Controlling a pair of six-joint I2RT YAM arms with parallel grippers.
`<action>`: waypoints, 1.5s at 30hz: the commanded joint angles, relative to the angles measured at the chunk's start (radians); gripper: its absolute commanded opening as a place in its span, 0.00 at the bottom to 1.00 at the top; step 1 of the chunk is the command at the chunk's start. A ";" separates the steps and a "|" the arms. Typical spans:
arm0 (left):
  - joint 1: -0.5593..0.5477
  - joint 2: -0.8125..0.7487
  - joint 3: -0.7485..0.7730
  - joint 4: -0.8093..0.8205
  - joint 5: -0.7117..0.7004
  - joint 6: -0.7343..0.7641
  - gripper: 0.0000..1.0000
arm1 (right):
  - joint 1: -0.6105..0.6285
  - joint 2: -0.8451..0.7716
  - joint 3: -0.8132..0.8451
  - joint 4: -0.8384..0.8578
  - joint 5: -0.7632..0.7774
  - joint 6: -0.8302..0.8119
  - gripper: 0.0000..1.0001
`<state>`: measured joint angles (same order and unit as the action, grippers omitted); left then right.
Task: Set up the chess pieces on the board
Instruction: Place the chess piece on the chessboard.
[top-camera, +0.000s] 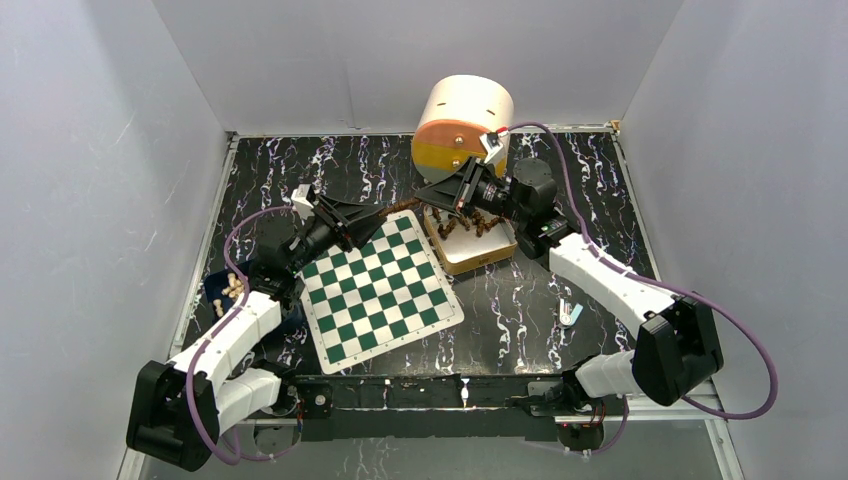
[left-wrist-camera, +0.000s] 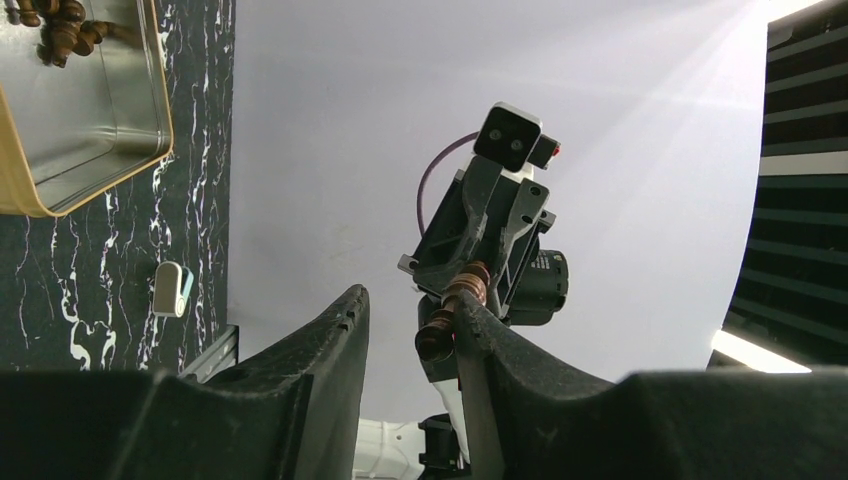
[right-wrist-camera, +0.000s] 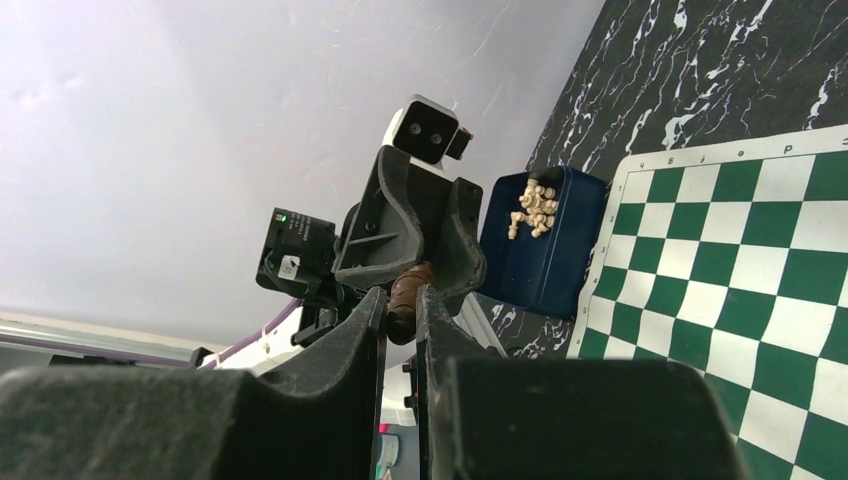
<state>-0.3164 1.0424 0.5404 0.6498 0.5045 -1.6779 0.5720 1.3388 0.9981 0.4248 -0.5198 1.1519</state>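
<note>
Near the frame's centre, the right end effector (right-wrist-camera: 400, 298) grips a dark chess piece (right-wrist-camera: 407, 288), its other end lying between the partly open left end effector (left-wrist-camera: 410, 302).

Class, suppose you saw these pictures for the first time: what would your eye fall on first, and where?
The green-and-white board lies bare in the middle of the table. Over its far edge, the right gripper has its jaws shut on a brown chess piece, which reaches between the open jaws of the left gripper. Behind them stands a big round cream tub.
</note>
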 joint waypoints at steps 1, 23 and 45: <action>-0.004 -0.025 -0.004 0.027 -0.011 0.005 0.34 | 0.004 0.016 -0.003 0.033 0.004 -0.012 0.04; -0.004 -0.046 0.101 -0.303 -0.044 0.261 0.11 | 0.003 0.013 -0.024 -0.060 0.043 -0.107 0.04; -0.018 0.340 0.701 -1.237 -0.717 1.242 0.11 | 0.004 -0.156 -0.037 -0.500 0.260 -0.559 0.05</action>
<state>-0.3210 1.3178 1.1847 -0.4755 -0.0311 -0.5896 0.5735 1.2095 0.9623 -0.0330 -0.3111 0.6777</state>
